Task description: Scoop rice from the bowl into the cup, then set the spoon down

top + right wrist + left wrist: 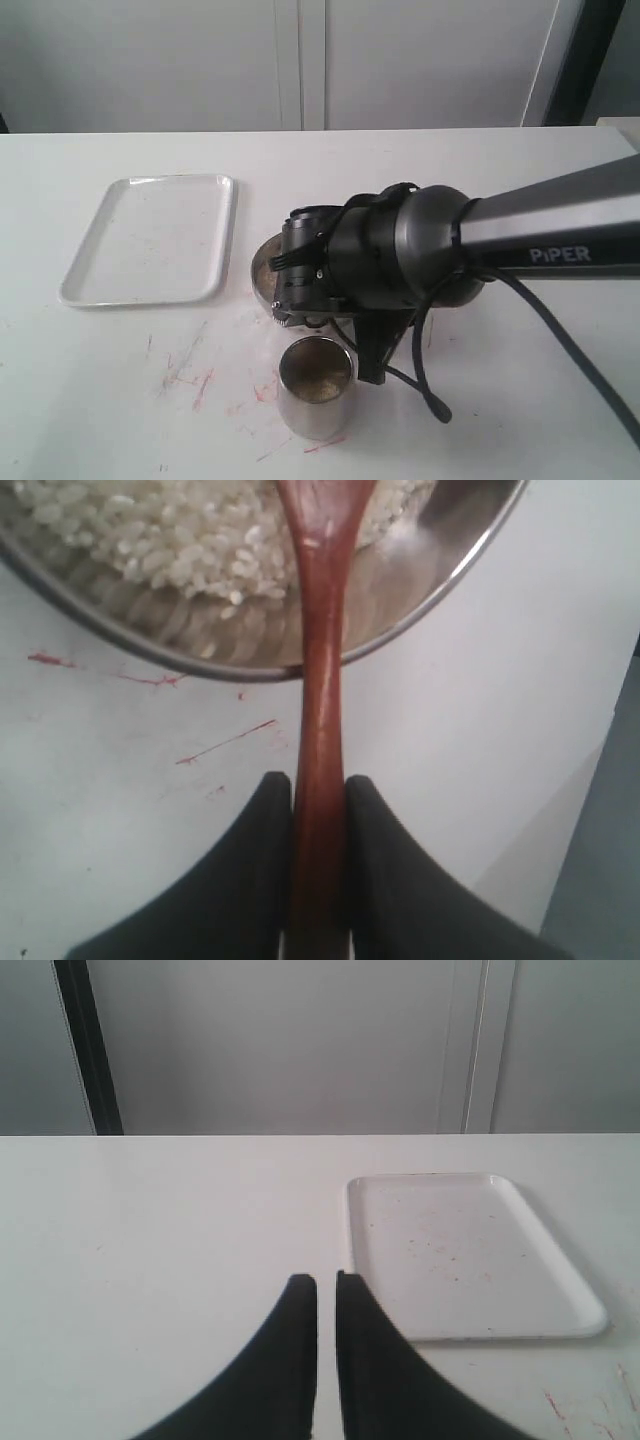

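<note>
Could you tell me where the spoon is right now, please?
In the right wrist view the spoon is clamped in the right gripper, its handle crossing the rim of the bowl and reaching over the rice.

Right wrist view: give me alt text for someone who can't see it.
The right gripper is shut on the handle of a reddish-brown wooden spoon, which extends over the rim of a shiny steel bowl holding white rice. The bowl sits on a white table with a few red marks.
</note>
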### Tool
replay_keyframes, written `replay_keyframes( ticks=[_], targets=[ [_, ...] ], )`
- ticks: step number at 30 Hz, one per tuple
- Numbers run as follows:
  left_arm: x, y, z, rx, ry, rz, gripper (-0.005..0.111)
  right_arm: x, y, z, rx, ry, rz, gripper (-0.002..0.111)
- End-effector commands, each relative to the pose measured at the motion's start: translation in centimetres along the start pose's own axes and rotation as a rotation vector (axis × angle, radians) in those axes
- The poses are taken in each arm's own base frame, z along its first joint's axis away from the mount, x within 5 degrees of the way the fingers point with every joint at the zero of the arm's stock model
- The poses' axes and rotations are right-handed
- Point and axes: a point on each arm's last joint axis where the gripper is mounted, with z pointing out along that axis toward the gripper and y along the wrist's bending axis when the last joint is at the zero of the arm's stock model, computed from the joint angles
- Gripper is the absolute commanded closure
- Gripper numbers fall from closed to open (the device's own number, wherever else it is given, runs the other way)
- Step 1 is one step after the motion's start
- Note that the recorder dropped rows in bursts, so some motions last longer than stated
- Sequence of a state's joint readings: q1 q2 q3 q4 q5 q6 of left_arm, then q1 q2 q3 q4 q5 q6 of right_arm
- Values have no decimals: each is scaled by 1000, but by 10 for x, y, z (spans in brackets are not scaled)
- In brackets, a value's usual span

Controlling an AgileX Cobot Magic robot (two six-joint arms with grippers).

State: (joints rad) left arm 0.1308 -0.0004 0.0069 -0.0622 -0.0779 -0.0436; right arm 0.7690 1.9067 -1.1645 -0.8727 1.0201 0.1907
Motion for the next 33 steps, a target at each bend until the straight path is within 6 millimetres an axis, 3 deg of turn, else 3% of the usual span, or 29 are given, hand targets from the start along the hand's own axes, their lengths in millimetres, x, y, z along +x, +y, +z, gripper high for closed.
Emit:
replay_keyframes(
  ticks=[1,10,16,19,24,27,33],
  targets=[
    [-3,0,0,5,-10,-11,92,2,-2,-1,-54,-17,40,108],
    [-3,0,0,5,-10,-11,92,-3,-7,-8,-119,-48,65,108],
    [-3,0,0,5,-10,-11,92,-12,-25,-26,-245,-63,104,108],
    [-3,0,0,5,-10,-11,92,-3,-37,-21,-383,-27,191,108],
    [-3,0,0,5,-10,-11,92,17,-65,-27,-610,-173,370,108],
    [-3,0,0,5,-10,-11,92,29,-79,-30,-594,-194,407,108],
    [-3,0,0,5,-10,-11,92,35,-83,-40,-598,-216,405,108]
  ],
)
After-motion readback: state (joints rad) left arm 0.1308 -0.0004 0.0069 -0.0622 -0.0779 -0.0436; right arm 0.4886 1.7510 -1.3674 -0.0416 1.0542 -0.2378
